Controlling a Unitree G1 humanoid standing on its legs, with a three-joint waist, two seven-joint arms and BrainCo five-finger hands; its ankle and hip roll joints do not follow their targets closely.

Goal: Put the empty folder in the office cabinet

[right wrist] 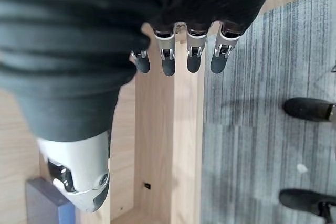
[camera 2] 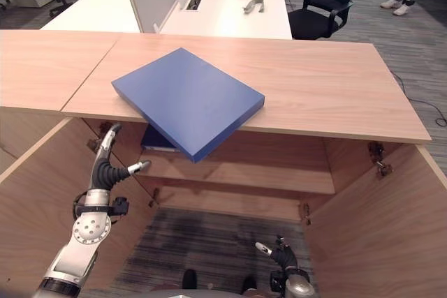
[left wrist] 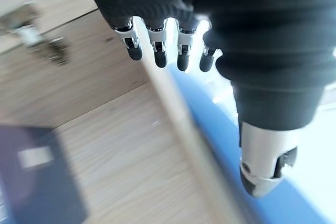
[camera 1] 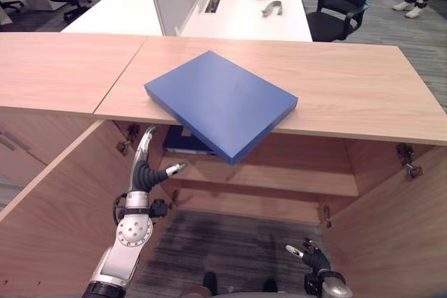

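The blue folder (camera 1: 221,102) is laid on the cabinet top (camera 1: 349,82), 1 corner overhanging its front edge. Left of that corner, the left hand (camera 1: 147,165) is raised, fingers straight, empty. A downward push on that corner could tip it off.

No text, number or sign can be read anywhere. The blue folder (camera 1: 222,102) on the bench (camera 1: 349,88) has a plain cover, and the pale label on the dark folder (left wrist: 37,182) inside the cabinet is too blurred to read.
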